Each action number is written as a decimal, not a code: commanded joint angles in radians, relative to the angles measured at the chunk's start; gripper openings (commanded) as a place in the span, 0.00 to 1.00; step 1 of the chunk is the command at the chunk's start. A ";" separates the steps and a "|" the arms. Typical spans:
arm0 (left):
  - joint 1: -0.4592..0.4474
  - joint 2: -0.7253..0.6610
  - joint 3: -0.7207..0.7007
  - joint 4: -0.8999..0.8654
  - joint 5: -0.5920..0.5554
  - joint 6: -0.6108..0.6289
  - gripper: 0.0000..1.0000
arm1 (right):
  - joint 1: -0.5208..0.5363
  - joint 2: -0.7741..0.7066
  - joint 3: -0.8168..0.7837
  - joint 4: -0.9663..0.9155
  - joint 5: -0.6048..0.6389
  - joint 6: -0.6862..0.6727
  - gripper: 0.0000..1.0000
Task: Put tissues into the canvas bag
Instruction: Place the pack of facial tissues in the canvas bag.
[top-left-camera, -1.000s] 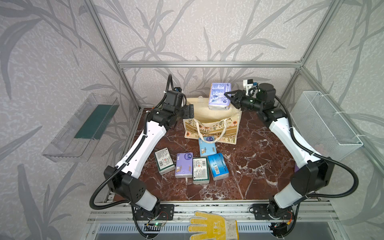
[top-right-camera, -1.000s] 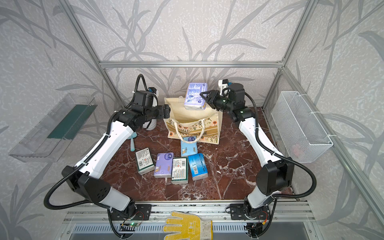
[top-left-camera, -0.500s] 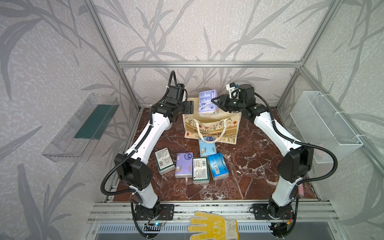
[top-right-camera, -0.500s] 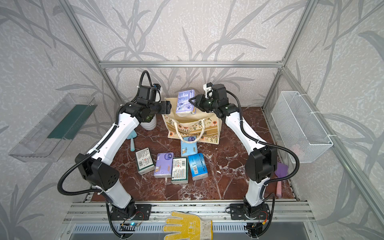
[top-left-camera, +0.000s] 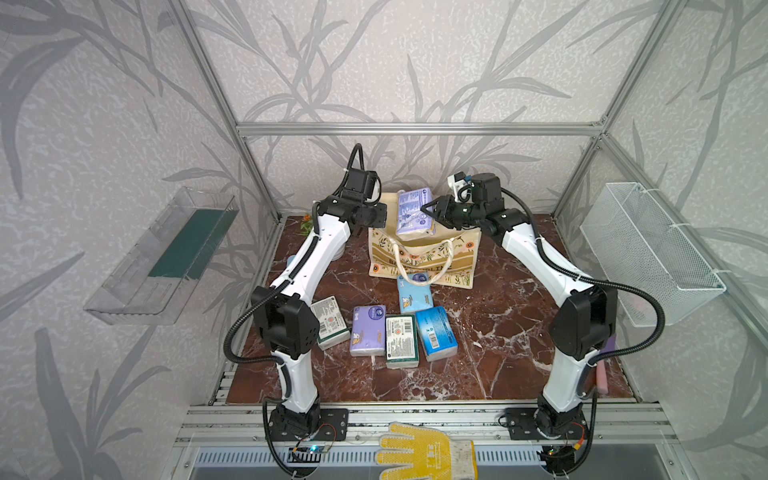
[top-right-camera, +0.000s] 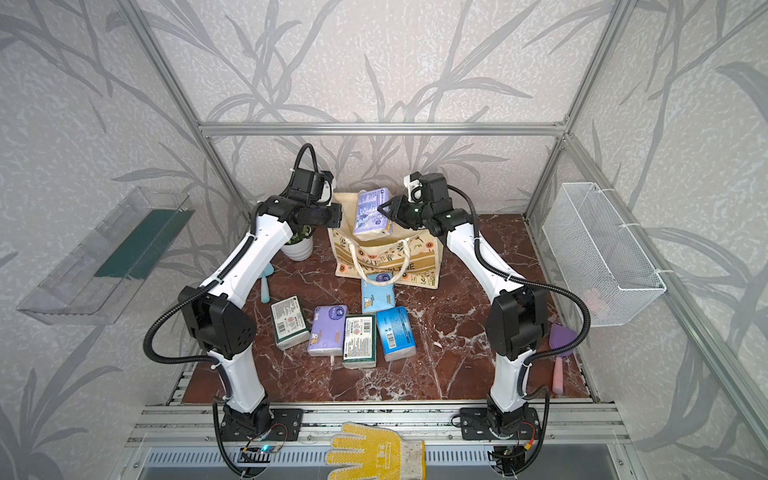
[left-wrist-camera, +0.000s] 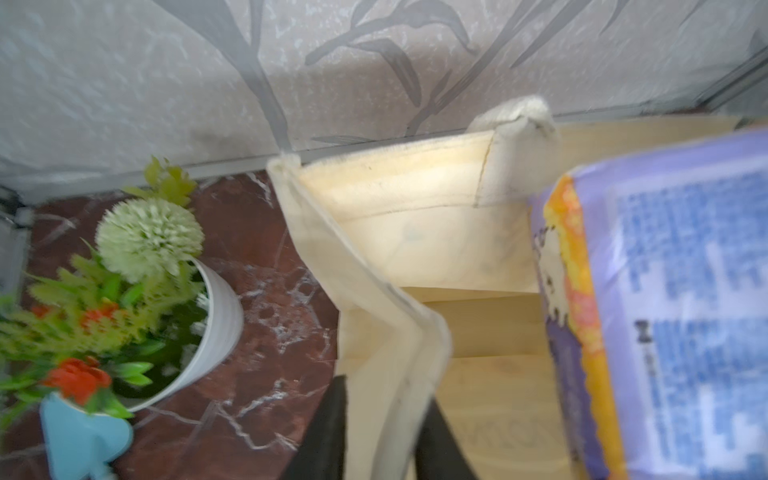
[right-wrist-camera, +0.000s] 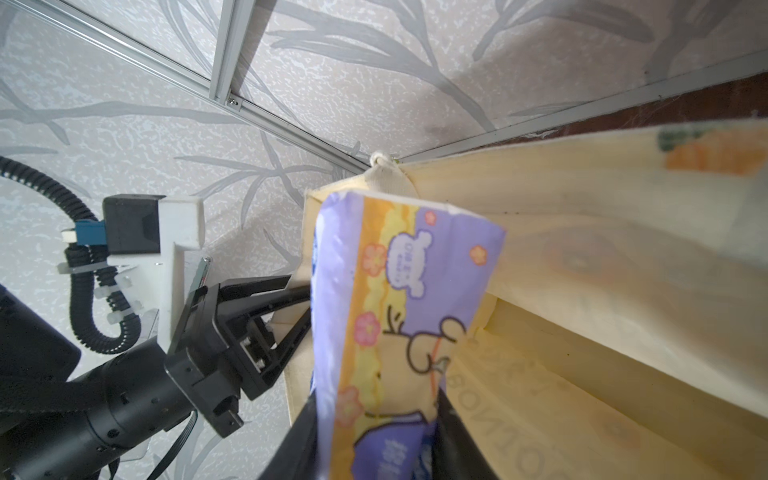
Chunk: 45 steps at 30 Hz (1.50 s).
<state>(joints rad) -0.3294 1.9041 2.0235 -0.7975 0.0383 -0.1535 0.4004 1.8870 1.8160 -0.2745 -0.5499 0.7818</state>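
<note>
Your left gripper (left-wrist-camera: 384, 403) has just shut on the left rim of the canvas bag (top-left-camera: 424, 253) — so the mouth stays open. Your right gripper (top-left-camera: 430, 209) pinches a lilac tissue pack (top-left-camera: 411, 212), low end dipping inside — nearly in.

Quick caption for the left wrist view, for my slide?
Left gripper pinches the bag by its rim; lilac pack hangs at its mouth, flowerpot beside.
</note>
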 joint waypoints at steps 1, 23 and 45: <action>0.006 0.030 0.082 -0.038 0.054 -0.032 0.00 | 0.005 0.003 -0.011 0.032 -0.005 0.007 0.37; -0.026 0.031 0.066 0.064 0.182 -0.267 0.00 | 0.070 0.023 -0.073 0.046 0.102 0.118 0.36; -0.033 -0.094 -0.070 0.084 0.208 -0.273 0.00 | 0.107 0.093 -0.065 0.013 0.262 0.078 0.35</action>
<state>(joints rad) -0.3450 1.8702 1.9453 -0.7235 0.2016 -0.4187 0.4965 1.9709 1.7523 -0.2428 -0.3267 0.8883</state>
